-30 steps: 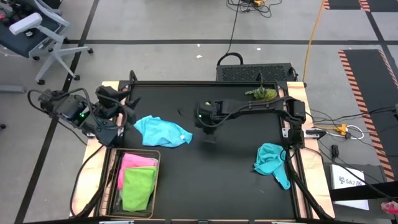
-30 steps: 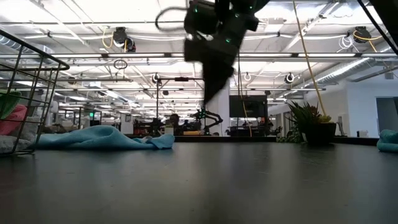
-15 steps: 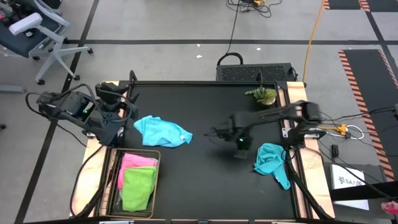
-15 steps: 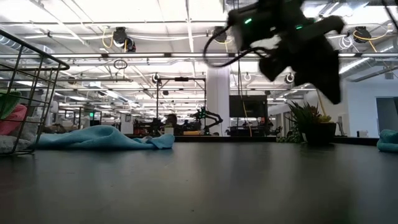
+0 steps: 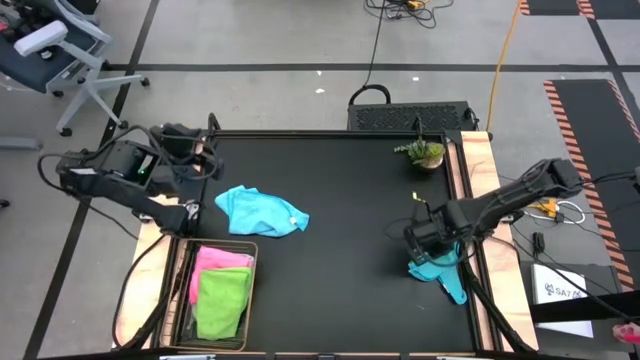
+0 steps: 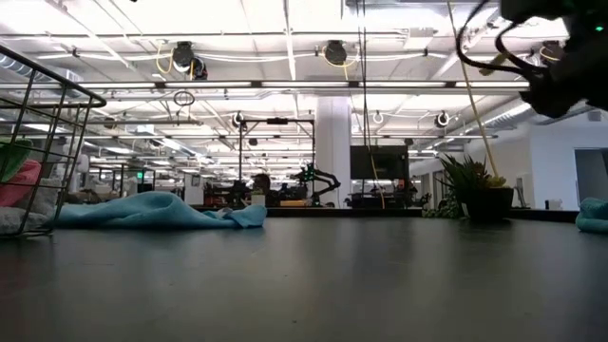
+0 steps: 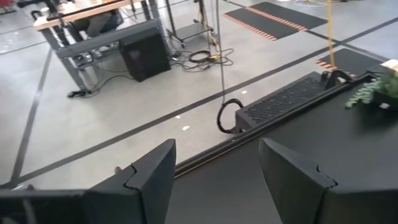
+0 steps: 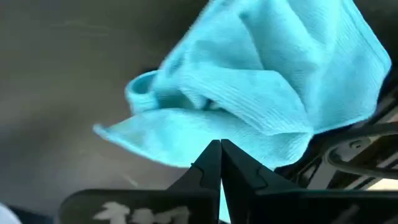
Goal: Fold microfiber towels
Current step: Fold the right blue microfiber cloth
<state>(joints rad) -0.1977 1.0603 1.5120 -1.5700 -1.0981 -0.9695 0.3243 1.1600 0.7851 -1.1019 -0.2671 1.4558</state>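
Across black table (image 5: pixel 340 190), two towels lie crumpled.

A dark two-finger right gripper (image 6: pixel 570 71) hangs low over the black table top (image 6: pixel 304 285), partly cut off by the frame's edge; its fingers cannot be made out. Below it and slightly nearer the middle stands a small green potted plant (image 6: pixel 475 195) in a dark pot. Just beneath the gripper, a scrap of teal cloth (image 6: pixel 592 215) shows. Far across from the gripper lies a crumpled light blue microfiber towel (image 6: pixel 157 210), beside a rectangular wire mesh basket (image 6: pixel 43 142) holding pink cloth (image 6: pixel 19 180).
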